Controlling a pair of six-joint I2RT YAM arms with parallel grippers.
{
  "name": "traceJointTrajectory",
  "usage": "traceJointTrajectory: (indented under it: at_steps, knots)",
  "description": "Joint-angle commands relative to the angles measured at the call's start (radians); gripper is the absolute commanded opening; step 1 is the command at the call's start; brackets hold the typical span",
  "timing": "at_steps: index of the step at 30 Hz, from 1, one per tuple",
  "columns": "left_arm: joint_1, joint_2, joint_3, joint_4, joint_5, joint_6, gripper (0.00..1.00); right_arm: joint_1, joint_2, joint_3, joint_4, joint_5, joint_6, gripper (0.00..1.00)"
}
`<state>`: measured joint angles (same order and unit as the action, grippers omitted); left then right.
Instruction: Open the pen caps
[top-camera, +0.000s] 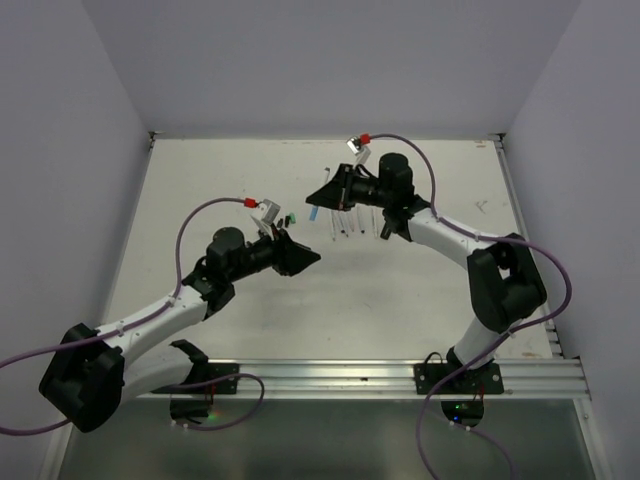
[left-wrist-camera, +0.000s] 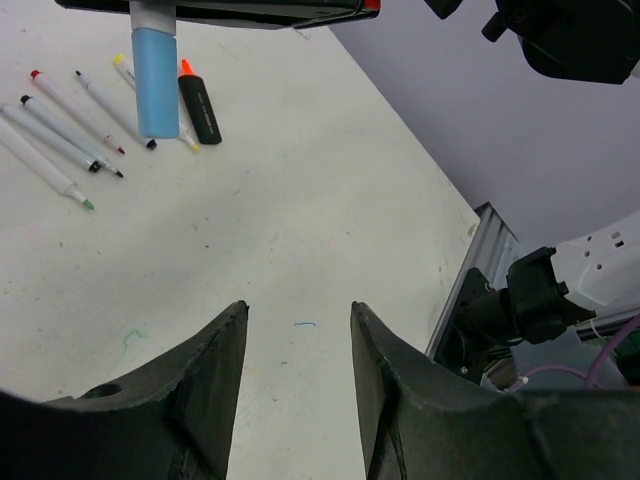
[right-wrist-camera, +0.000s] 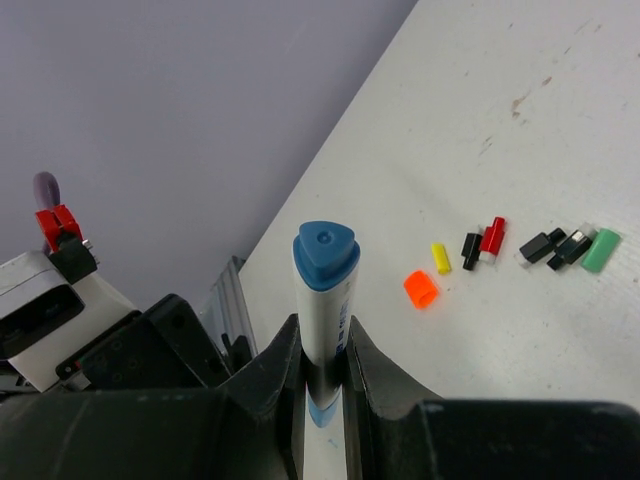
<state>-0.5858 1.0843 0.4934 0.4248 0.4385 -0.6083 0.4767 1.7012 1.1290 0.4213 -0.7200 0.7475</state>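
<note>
Pen caps (right-wrist-camera: 491, 240) lay loose on the worktop (right-wrist-camera: 560, 120), in neither hand. The right hand (right-wrist-camera: 322, 330) gripped a blue-capped pen (right-wrist-camera: 325, 285); the left hand (left-wrist-camera: 298, 312) stood partly open, empty.

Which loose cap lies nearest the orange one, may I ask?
The small yellow plastic cap, just beside the orange plastic cap; all the others lie farther off.

White table (top-camera: 400, 300) between grey walls (top-camera: 330, 60); metal rail (top-camera: 380, 378) along its six o'clock edge; in the left wrist view, thin white pens (left-wrist-camera: 60, 132) lie fanned at ten o'clock, tips bare; black highlighter (left-wrist-camera: 200, 108), orange-tipped, just at their three o'clock; faint green scribble (left-wrist-camera: 133, 338) toward seven o'clock.
</note>
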Motion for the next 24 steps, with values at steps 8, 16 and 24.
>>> traceJointTrajectory:
  at_steps: [8, 16, 24]
  knots:
    - [0.018, -0.004, 0.103, -0.089, -0.115, 0.021, 0.59, 0.048, -0.060, -0.031, 0.068, 0.016, -0.011, 0.00]
    - [0.083, 0.043, 0.158, -0.109, -0.113, 0.044, 0.61, 0.068, -0.083, -0.048, 0.083, 0.007, 0.006, 0.00]
    - [0.095, 0.065, 0.165, -0.032, -0.041, 0.021, 0.59, 0.092, -0.060, -0.041, 0.114, 0.002, 0.032, 0.00]
